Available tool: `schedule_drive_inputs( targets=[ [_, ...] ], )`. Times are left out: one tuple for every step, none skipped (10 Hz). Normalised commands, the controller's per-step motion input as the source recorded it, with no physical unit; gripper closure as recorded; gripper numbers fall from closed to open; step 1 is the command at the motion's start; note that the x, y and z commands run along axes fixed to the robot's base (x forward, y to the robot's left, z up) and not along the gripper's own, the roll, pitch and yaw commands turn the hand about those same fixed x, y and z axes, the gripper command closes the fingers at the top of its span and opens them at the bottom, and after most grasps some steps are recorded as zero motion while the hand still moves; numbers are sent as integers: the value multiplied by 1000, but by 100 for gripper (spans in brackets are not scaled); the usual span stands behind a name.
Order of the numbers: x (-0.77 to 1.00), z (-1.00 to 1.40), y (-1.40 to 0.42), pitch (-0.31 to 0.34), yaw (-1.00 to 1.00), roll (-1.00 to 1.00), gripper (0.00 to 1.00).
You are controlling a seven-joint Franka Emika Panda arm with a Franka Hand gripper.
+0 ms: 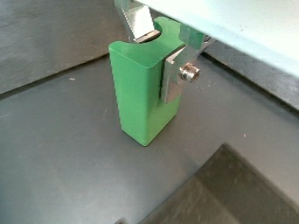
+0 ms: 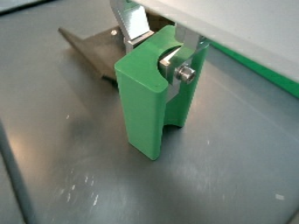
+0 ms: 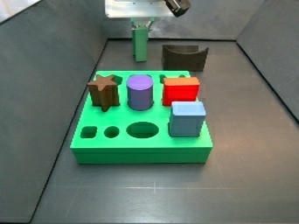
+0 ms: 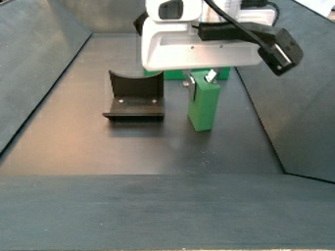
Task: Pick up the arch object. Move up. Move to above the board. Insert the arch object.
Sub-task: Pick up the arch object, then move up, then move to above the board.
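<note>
While the arch object stands upright on the dark floor, the gripper sits over its top end, one silver finger lying flat against a side of the slab and the other finger at the opposite side near the top. In a side view the arch object is at the far end of the enclosure, behind the board and well apart from it, with a dark brown notched block near it. In a side view taken from the opposite end, the slab stands just beside that block.

The main risk, as I judge it, is a poor hold. The fingers reach only the upper part of a tall, narrow piece, so it could swing or tilt in the hold once lifted, then meet its hole in the board at an angle and jam. A lift begun before the hold is firm could tip the slab over, perhaps against the brown block.

The jaws are closed right down, with at most a thin part of the slab between them. One pad appears pressed to its face in both wrist views; whether the other truly touches, I cannot tell. The base appears to rest on the floor.
</note>
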Motion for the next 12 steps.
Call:
schedule_drive_inputs(
  targets=[
    [0,0,0,0,0,0,100],
    [0,0,0,0,0,0,100],
    [0,0,0,0,0,0,100],
    [0,0,0,0,0,0,100],
    [0,833,0,0,0,0,100],
    [-22,804,-31,18,36,-4,100],
    [-37,699,-27,30,39,-4,100],
    [-21,503,-18,35,35,1,100],
    [-16,332,-13,37,31,6,100],
    [-15,213,-10,38,27,9,100],
    [-44,1000,255,-107,182,-130,100],
    [-50,1000,253,-89,162,-134,100]
  ],
)
